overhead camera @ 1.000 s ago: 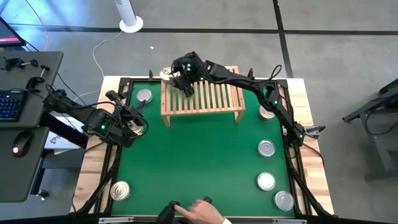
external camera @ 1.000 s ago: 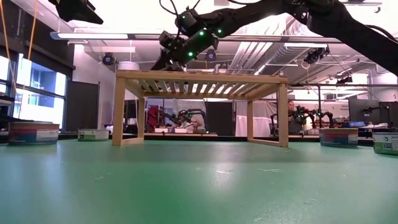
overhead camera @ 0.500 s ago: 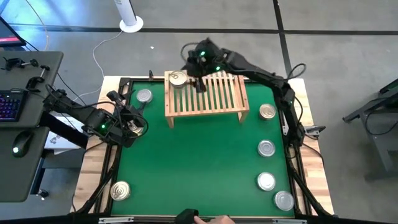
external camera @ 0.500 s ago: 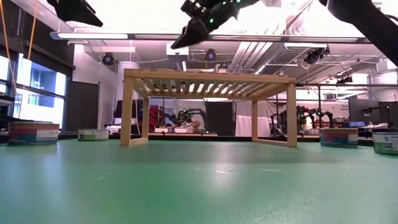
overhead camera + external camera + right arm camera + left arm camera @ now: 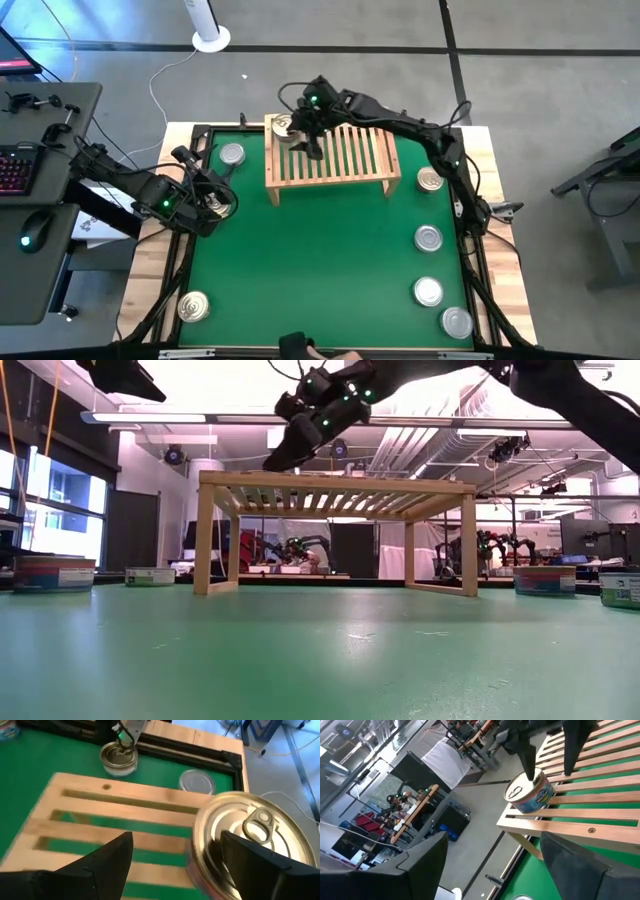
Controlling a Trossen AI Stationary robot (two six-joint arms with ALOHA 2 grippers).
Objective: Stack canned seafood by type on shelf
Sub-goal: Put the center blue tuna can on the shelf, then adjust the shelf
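The shelf (image 5: 335,158), a light-wood slatted rack, stands on its legs on the green mat (image 5: 310,260) at the far middle. One gold-topped tin (image 5: 284,126) sits on its far left corner. My right gripper (image 5: 176,837) is open and low over the slats right beside that tin (image 5: 250,835), with one finger (image 5: 530,762) at the tin's top. At the table's left my left gripper (image 5: 218,200) hovers open, pointing at the shelf, nothing between its fingers. Another gold-topped tin (image 5: 119,757) stands on the mat just below it. My right gripper has one finger (image 5: 530,762) coming down from above at the far rim of the tin's top (image 5: 522,787). I cannot tell whether it touches. The tin stands upright on the shelf's slats, off to one side of the gap between the fingers.
More tins stand on the mat: a silver one (image 5: 232,154) at the far left, a gold one (image 5: 193,306) at the near left, a gold one (image 5: 430,180) and several silver ones (image 5: 428,238) down the right side. The mat's middle (image 5: 310,270) is bare.
My right gripper rose off the shelf toward the table's far edge, then came back down beside the tin, rolling its wrist as it went. The shelf has slid a little toward the table's right edge. The tin now stands farther in from the shelf's corner.
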